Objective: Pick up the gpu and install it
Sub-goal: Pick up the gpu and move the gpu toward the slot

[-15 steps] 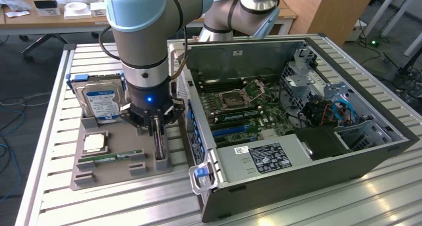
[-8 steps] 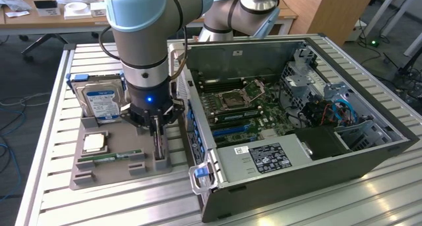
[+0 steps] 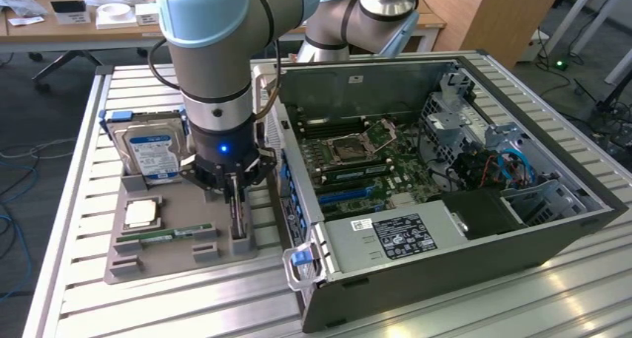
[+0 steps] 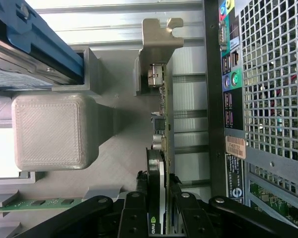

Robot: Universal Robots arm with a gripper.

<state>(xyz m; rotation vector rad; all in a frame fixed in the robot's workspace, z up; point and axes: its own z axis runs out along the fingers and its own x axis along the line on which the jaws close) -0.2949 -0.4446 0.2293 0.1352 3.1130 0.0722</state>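
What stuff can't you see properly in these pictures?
- Exterior view: the gpu is mostly hidden behind the gripper.
- Wrist view: the gpu shows edge-on, and the gripper covers one end.
- Exterior view: the power supply label is too small to read.
- Exterior view: the tray hides the hard drive at its lower edge.

Table [image 3: 79,190] was bare ribbed aluminium, brushed, with a dull sheen. Tray [image 3: 177,262] was grey matt plastic, and fine printed layer lines gave it a rough grain. The gpu [image 4: 161,114] had a bare silver metal bracket, a green circuit board and a glossy black cover. Gripper [image 4: 158,208] was matt black. Computer case [image 3: 474,253] was dark matt painted metal, its grille [image 4: 273,74] perforated sheet metal. Hard drive [image 3: 153,154] was shiny metal with a glossy label, in a smooth blue plastic carrier [image 4: 39,39].
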